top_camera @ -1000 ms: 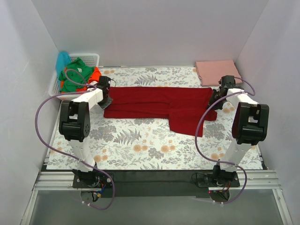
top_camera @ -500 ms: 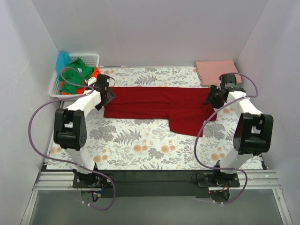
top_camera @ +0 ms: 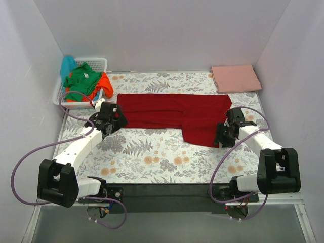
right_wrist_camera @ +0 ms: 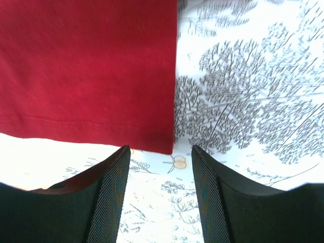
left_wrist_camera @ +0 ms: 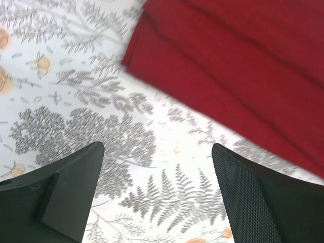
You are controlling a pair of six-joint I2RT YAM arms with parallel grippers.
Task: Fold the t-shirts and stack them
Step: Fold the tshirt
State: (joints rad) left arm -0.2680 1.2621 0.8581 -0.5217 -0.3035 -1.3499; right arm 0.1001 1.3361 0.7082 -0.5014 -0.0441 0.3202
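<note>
A dark red t-shirt (top_camera: 172, 112) lies spread across the middle of the flowered table (top_camera: 152, 162), with one flap hanging toward the near side at its right. My left gripper (top_camera: 116, 120) is open just off the shirt's left end, nothing between its fingers. In the left wrist view the red cloth (left_wrist_camera: 243, 76) lies beyond that open gripper (left_wrist_camera: 158, 167). My right gripper (top_camera: 219, 136) is open at the shirt's near right corner. The right wrist view shows the hemmed corner (right_wrist_camera: 101, 76) just ahead of the empty right gripper (right_wrist_camera: 160, 167).
A folded salmon pink t-shirt (top_camera: 235, 77) lies at the back right. A white lattice basket (top_camera: 101, 62) at the back left holds green (top_camera: 83, 78), orange (top_camera: 105, 83) and turquoise (top_camera: 67, 65) t-shirts. White walls close in the table on three sides.
Both grippers have opened and let go of the red shirt's ends. Both arms have drawn back toward the near side; the shirt stays flat.
</note>
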